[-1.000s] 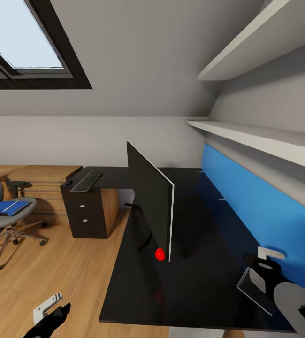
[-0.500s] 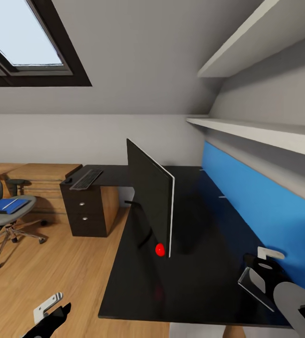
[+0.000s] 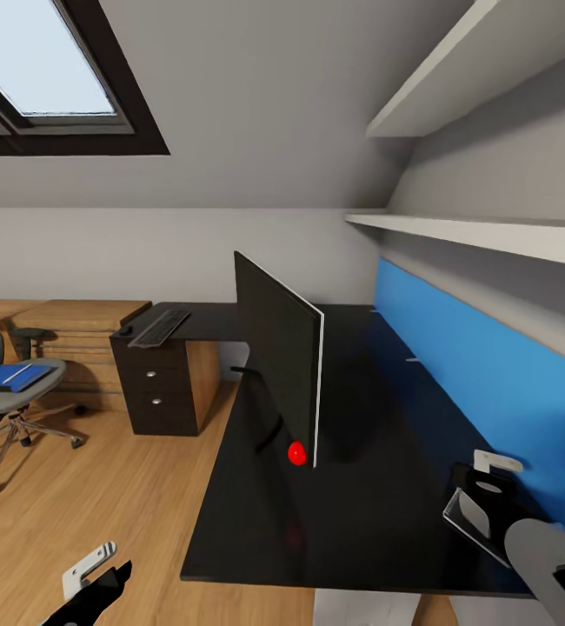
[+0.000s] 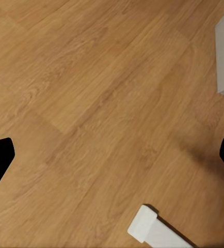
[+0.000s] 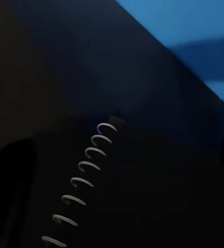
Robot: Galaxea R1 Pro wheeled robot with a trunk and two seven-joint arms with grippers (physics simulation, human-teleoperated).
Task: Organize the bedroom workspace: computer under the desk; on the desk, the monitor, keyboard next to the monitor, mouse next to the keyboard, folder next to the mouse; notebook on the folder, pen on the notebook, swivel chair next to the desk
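The bench [image 3: 361, 487] has a glossy black top, smooth enough to mirror the red dot of the monitor [image 3: 278, 356], whose back is a matt black panel with a thin pale edge. The floor [image 4: 91, 93] is light wood with visible grain and a soft satin sheen. The drawer unit [image 3: 156, 391] looks dark and matt, with round shiny metal knobs. The chair [image 3: 4, 391] has grey cloth upholstery, black plastic armrests and a bright chrome base. The wall panel [image 3: 482, 374] is flat, matt blue. The notebook [image 5: 143, 196] has a dark matt cover and a pale wire spiral.
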